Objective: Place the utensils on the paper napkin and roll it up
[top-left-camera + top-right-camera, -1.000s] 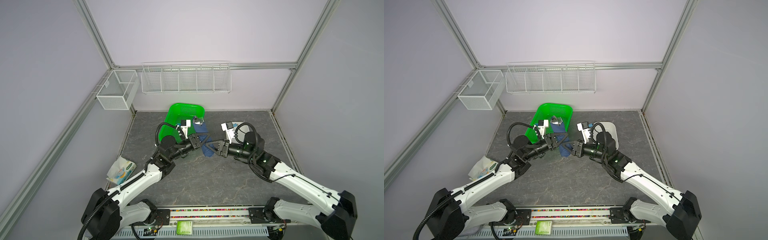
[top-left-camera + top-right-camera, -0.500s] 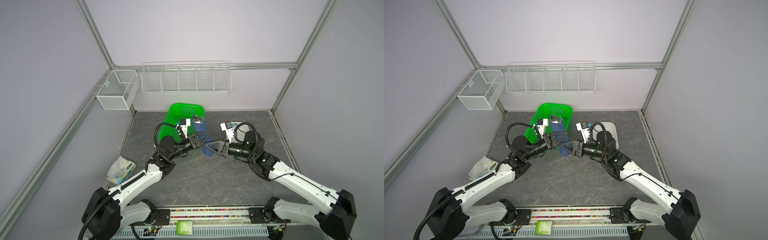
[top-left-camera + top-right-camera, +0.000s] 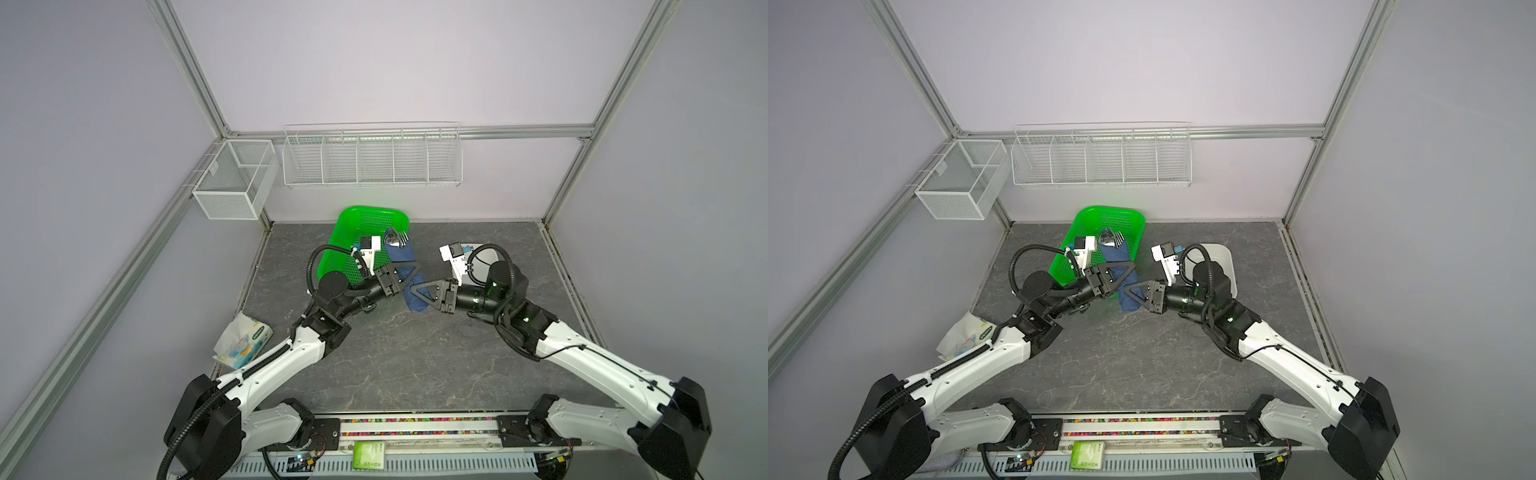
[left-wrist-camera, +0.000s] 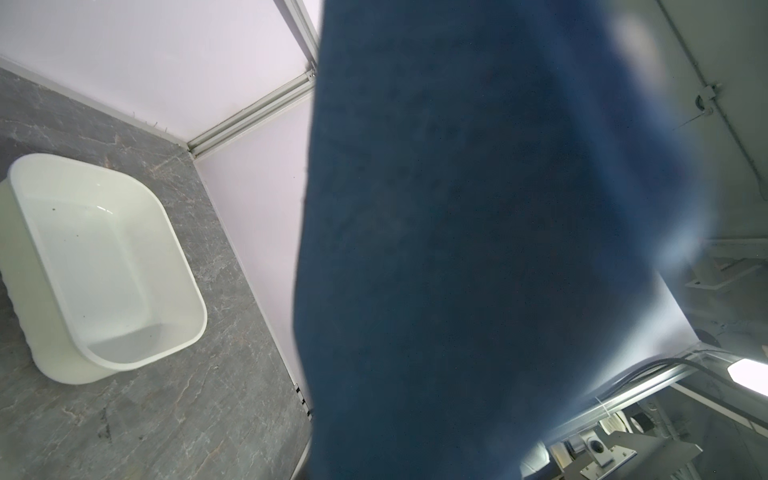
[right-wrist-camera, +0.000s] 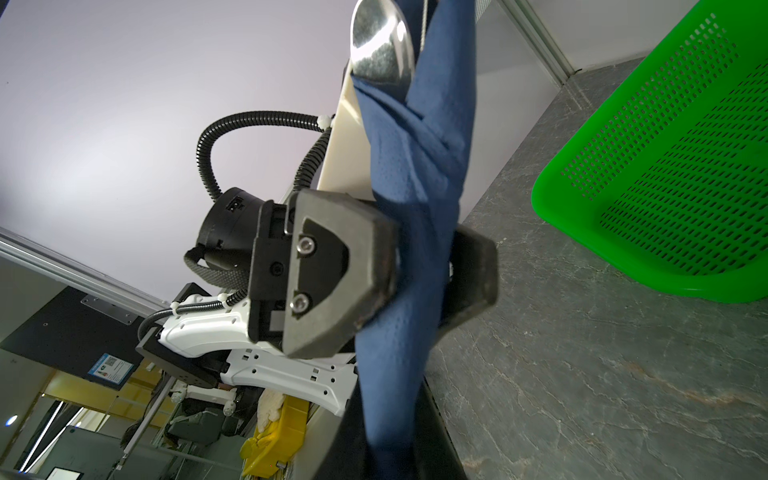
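Lilac-walled, aluminium-framed enclosure. The grey marbled bench (image 3: 415, 353) carries a green perforated basket (image 3: 353, 226) at the back, a white tub (image 4: 104, 257) on the right and a printed tissue pack (image 3: 241, 343) at the left edge.

The paper napkin (image 5: 419, 166) is rolled into a narrow navy bundle. It is held steeply between the two arms, apparently clear of the bench, just beside the basket. The utensils (image 3: 397, 240) are inside it; a spoon bowl (image 5: 380, 41) shows at the upper end.

Left jaws: set narrowly astride the roll's middle, the near one against the paper. I cannot tell whether they press.

Right jaws: closed on the roll's lower end.

Assessment: the paper is thin and soft, and likely to tear or unwind. The steel is smooth and comparatively heavy, so it could slide out below. The best hold is mid-roll, across the bundled handles and the loose flap, firm without crushing, with the lower end supported.
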You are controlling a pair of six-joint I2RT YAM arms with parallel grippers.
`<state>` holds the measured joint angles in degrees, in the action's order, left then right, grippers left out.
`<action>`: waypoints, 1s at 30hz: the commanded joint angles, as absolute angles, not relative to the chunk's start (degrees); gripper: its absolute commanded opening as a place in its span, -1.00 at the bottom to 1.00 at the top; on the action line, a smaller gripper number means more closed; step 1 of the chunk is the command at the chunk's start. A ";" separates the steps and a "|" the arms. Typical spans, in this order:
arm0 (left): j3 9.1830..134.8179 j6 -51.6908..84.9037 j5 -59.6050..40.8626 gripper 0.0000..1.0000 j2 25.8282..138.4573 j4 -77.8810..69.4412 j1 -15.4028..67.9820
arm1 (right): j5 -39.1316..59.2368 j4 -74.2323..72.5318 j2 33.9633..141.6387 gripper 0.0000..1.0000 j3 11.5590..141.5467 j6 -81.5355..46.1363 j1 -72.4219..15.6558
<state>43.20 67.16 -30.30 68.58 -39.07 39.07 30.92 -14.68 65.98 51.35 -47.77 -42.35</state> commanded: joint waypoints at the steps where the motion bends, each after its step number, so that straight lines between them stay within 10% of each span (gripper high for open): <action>1: 45.03 67.77 -31.46 -0.30 68.61 -40.61 39.02 | 29.89 -17.84 64.97 -0.73 50.71 -47.62 -42.13; 18: 43.66 66.23 -30.82 0.30 68.15 -35.89 39.02 | 29.51 -20.57 64.42 -0.73 49.11 -48.51 -42.10; 30: 44.57 67.07 -31.89 0.14 69.35 -38.68 39.05 | 30.10 -20.80 64.87 -0.72 48.98 -48.74 -42.35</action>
